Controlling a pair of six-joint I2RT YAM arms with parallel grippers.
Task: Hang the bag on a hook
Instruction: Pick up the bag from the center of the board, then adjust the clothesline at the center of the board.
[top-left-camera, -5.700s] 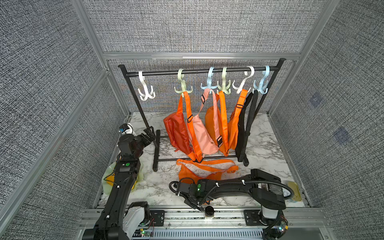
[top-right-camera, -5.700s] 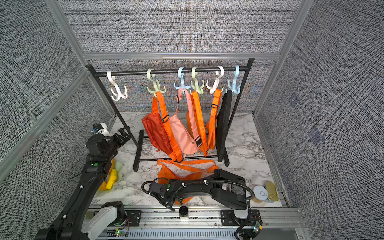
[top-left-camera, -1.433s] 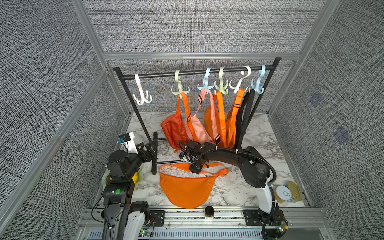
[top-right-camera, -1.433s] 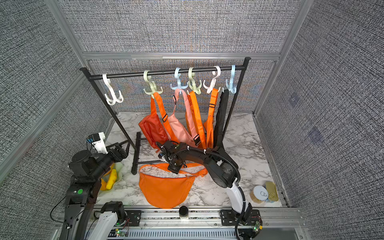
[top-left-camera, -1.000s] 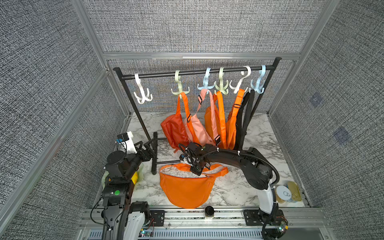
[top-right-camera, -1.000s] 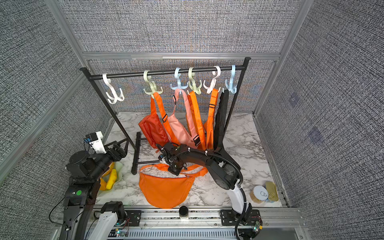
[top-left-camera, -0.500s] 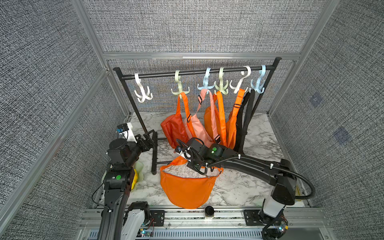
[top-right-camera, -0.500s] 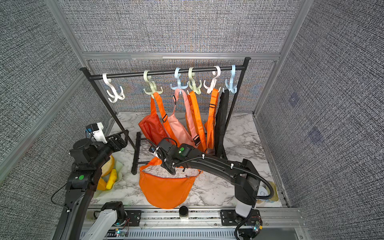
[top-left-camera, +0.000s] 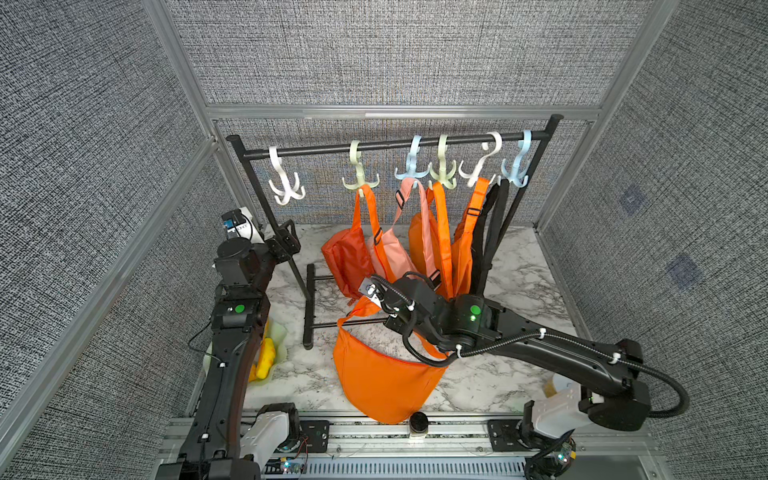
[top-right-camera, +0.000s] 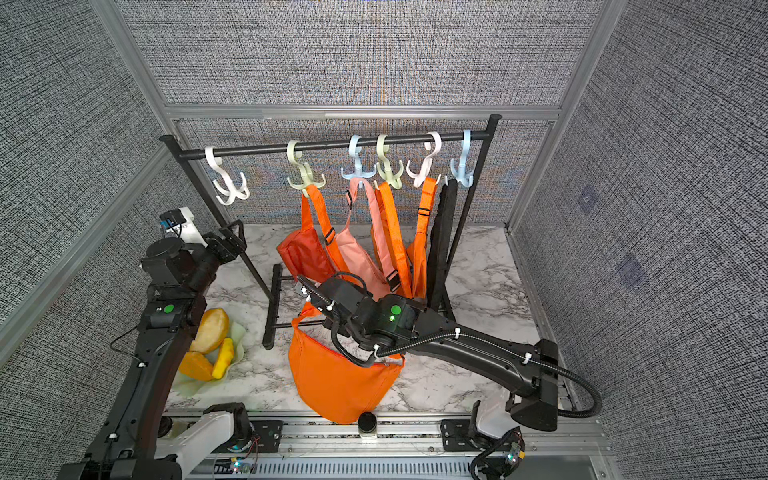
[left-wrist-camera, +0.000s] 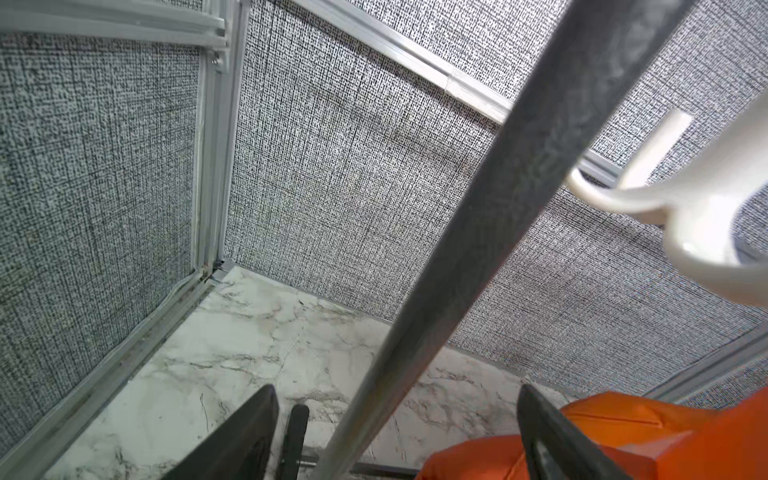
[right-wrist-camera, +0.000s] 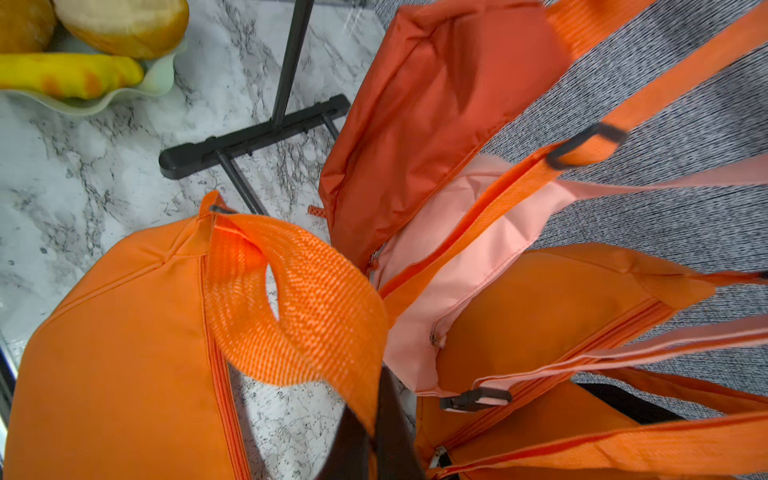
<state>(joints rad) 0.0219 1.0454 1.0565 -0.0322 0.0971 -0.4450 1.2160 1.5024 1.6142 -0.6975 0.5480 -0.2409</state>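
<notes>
Six hooks hung on the top rail of the black rack (top-left-camera: 390, 144) in both top views. The white hook (top-left-camera: 284, 187) nearest the rack's end post (left-wrist-camera: 494, 216) on the left arm's side was bare. The other five carried straps: a dark orange bag (top-left-camera: 345, 257), a pink bag (top-left-camera: 392, 259), further orange ones and a black one hung bunched toward the rack's opposite end. The orange bag (top-left-camera: 382, 378) of the task was off the hooks, hanging in front of the rack's base bar, on the side toward the arms. The right gripper (top-left-camera: 365, 297) held it up by the strap (right-wrist-camera: 299, 316). In the right wrist view its dark fingers (right-wrist-camera: 395, 436) were closed on the woven webbing, which looped up and over them. Whether the bag's bottom touched the marble worktop (top-left-camera: 519, 282) could not be told. The left gripper (top-left-camera: 286, 241) was raised beside the rack's end post, below the white hook. In the left wrist view its fingers (left-wrist-camera: 245, 432) stood wide apart with the post running between them, gripping nothing that showed. A pale green dish (right-wrist-camera: 162, 79) of yellow and tan food pieces sat on the worktop outside that same post, partly under the left arm
</notes>
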